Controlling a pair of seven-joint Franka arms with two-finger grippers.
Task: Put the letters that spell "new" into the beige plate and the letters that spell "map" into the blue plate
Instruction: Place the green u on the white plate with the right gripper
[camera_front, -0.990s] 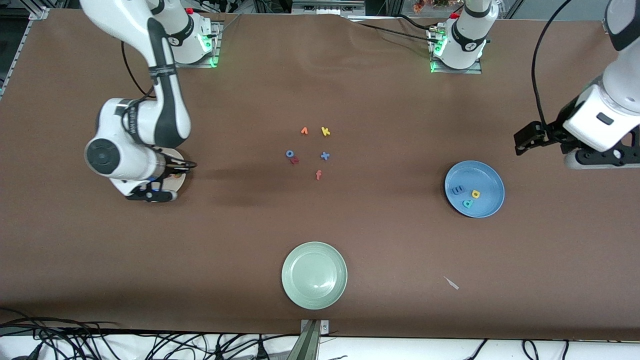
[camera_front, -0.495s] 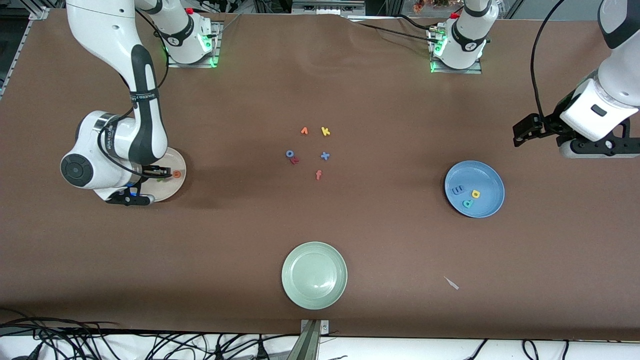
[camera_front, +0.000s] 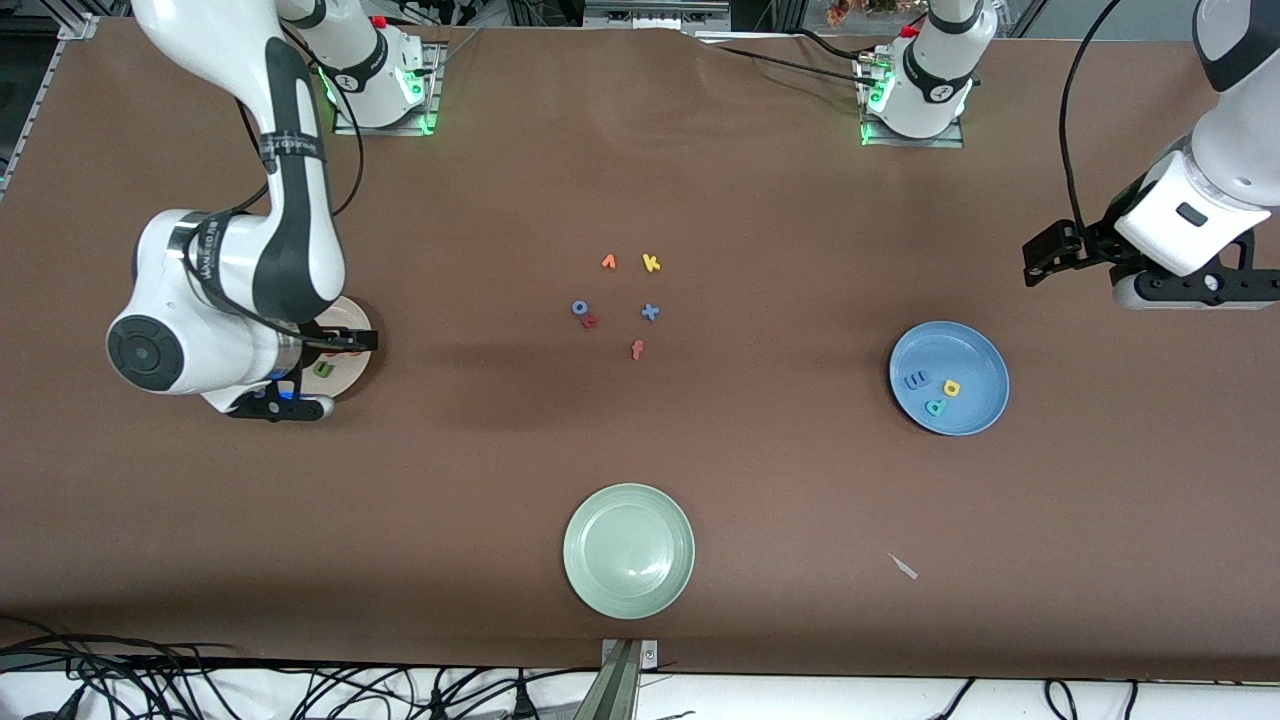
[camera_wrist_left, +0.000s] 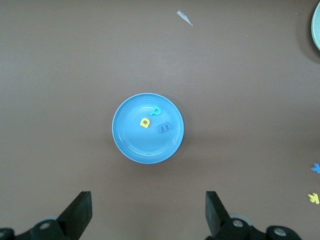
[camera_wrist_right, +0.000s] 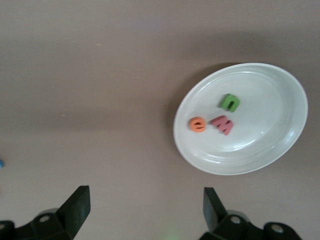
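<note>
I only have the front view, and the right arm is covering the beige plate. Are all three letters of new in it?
Observer: Yes. The right wrist view shows the green n, orange e and pinkish-red w lying close together in the beige plate.
Operator: Is that arm holding anything?
Observer: No. The right gripper, over the beige plate's edge, is open with nothing between its fingers.
Operator: And the other arm?
Observer: It waits. The left gripper is open and empty above the table near the blue plate.
</note>
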